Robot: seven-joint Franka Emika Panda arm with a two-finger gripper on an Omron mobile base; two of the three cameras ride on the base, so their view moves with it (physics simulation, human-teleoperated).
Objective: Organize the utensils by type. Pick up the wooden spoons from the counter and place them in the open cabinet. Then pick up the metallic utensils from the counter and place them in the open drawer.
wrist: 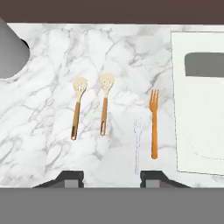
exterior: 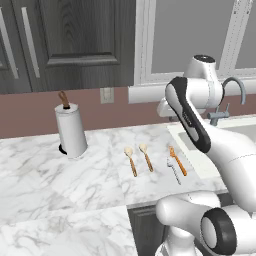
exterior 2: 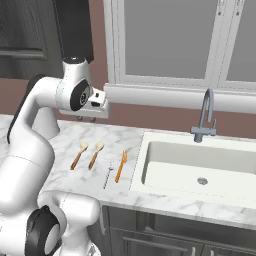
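The claw (wrist: 111,177) hangs high above the counter (exterior: 60,185), holding nothing; its two tips stand apart, about half spread. Below it lie four utensils in a row, none touching another: one silver-white fork (wrist: 137,144) nearest the counter edge, one orange-handled fork (wrist: 154,124) just beside it near the sink (exterior 2: 200,165), and two wooden spoons (wrist: 78,111) a bit farther left. Farther back stands one paper towel roll (exterior: 71,131).

The risk is probably in the close spacing: in coming down on one spoon, a fingertip may push its twin (wrist: 105,107) or the thin handle may slip out. The open cabinet and drawer cannot be located from here.
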